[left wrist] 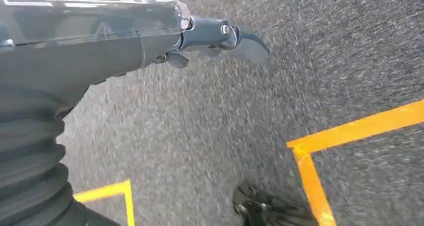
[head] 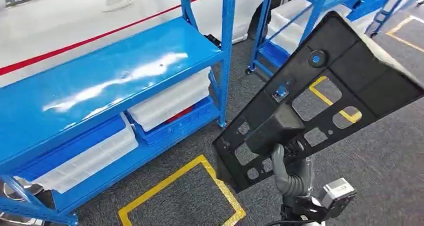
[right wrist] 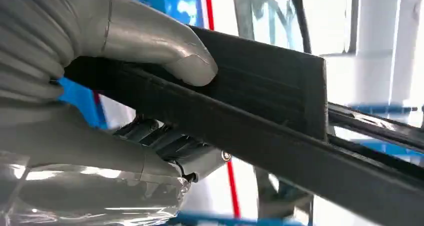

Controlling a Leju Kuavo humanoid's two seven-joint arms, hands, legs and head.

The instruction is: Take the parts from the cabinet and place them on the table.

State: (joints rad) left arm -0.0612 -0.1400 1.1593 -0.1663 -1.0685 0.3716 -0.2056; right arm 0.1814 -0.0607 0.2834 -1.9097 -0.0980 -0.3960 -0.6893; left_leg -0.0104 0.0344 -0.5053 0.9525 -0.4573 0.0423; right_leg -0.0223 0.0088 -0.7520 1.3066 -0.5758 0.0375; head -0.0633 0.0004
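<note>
On your left stands the blue shelf unit (head: 100,81), white trays (head: 170,101) on its lower level. Your left hand (left wrist: 220,38) hangs over grey carpet (left wrist: 200,136), fingers apart and holding nothing. To the right, your right hand (head: 290,173) pinches the black panel (head: 320,91), thumb (right wrist: 165,51) on top. It's a flat, tilted plate with rectangular cutouts, held in the air above the carpet.

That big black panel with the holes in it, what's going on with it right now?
The robot's right hand grips the black panel by a raised block on its face and holds it tilted in the air over the grey carpet, beside the blue shelving unit. The left hand hangs above the floor, holding nothing. The panel is not yet set down anywhere.
</note>
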